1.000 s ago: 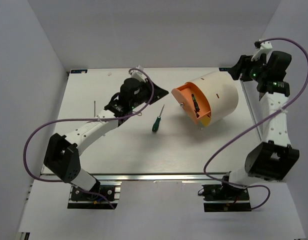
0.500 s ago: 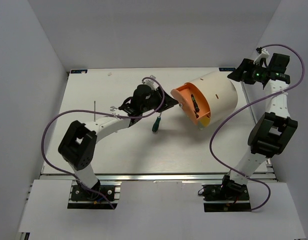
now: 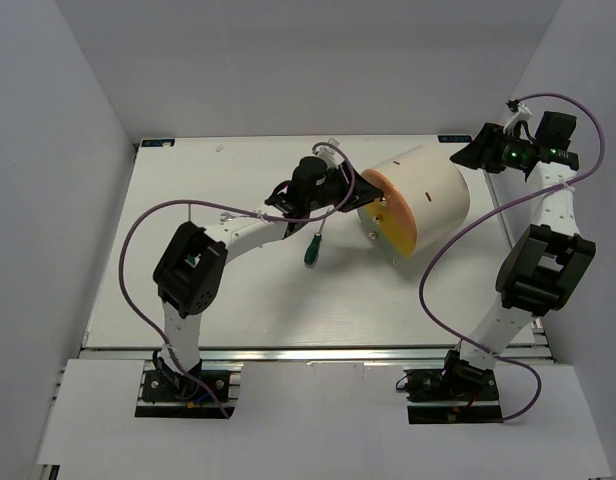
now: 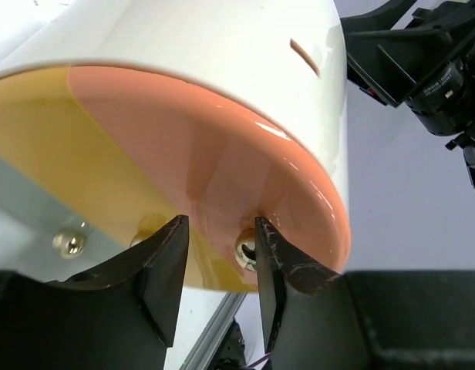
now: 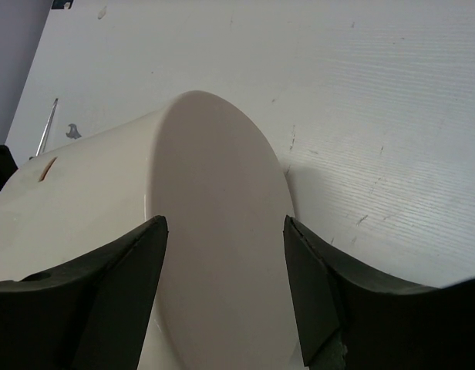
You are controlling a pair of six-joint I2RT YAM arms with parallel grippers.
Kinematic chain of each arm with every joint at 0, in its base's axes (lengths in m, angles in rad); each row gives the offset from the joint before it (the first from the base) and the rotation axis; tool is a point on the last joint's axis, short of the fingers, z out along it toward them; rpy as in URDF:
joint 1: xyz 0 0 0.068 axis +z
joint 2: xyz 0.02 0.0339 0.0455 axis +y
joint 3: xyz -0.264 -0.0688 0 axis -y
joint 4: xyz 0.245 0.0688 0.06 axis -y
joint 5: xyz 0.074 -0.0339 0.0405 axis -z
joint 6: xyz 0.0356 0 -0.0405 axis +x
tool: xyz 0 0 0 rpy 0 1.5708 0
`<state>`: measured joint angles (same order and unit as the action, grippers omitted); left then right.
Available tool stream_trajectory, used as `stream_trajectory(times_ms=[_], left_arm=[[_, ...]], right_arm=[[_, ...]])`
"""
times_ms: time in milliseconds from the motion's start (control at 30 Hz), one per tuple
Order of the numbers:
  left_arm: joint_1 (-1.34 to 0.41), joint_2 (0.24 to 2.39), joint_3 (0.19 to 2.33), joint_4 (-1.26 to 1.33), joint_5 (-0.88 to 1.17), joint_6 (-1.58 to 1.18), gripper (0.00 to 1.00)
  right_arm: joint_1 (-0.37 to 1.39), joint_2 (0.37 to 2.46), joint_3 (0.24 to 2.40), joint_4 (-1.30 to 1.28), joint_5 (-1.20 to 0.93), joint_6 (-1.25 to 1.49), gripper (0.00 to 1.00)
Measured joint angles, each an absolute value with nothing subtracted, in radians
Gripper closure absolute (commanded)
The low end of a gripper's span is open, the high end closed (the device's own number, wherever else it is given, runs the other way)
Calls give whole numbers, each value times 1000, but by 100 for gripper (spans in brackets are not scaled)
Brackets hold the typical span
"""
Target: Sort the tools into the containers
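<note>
The cream-white drum [image 3: 428,190] lies on its side, its orange and yellow face [image 3: 388,213] turned toward my left gripper [image 3: 356,197]. In the left wrist view that gripper [image 4: 220,266] is open, with a small brass knob [image 4: 247,247] on the face [image 4: 168,146] between its jaws, close to the right finger. My right gripper [image 3: 466,158] is open behind the drum, its jaws [image 5: 226,293] spread either side of the plain back end [image 5: 214,231]. A green-handled screwdriver [image 3: 312,248] lies on the table just left of the drum.
A thin metal shaft [image 5: 47,126] and a small wrench [image 5: 72,132] lie far to the left on the white table [image 3: 238,300]. Another knob [image 4: 68,243] shows lower on the yellow part. White walls enclose the table on three sides.
My left gripper has moved right, from the table's middle up to the drum's face. The open compartment with a screwdriver no longer shows. The right arm has lowered and shifted slightly.
</note>
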<state>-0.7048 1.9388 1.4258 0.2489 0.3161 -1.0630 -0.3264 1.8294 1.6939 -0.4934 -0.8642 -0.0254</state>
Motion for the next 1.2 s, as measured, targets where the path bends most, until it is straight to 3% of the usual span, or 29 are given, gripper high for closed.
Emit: stream_trajectory(times_ms=[267, 333, 400, 500, 667, 867, 1200], left_arm=[[-702, 2024, 1528, 236, 338, -1073, 51], [-704, 2017, 1521, 232, 313, -1074, 67], [-704, 1989, 1473, 233, 283, -1076, 71], [-704, 1940, 1386, 230, 253, -1077, 66], [-704, 1934, 1343, 231, 253, -1083, 42], [-704, 1955, 1350, 250, 300, -1094, 40], [-714, 2062, 1399, 279, 346, -1128, 44]], right_arm=[[-342, 1826, 1693, -496, -810, -51, 27], [-342, 1819, 1693, -499, -788, -52, 27], [-345, 1808, 1693, -499, -766, -52, 26], [-354, 1791, 1693, -499, -748, -56, 26], [-384, 1779, 1694, -499, -733, -64, 26], [-400, 1777, 1694, -499, -728, -71, 26], [-399, 1765, 1690, -499, -730, -79, 26]])
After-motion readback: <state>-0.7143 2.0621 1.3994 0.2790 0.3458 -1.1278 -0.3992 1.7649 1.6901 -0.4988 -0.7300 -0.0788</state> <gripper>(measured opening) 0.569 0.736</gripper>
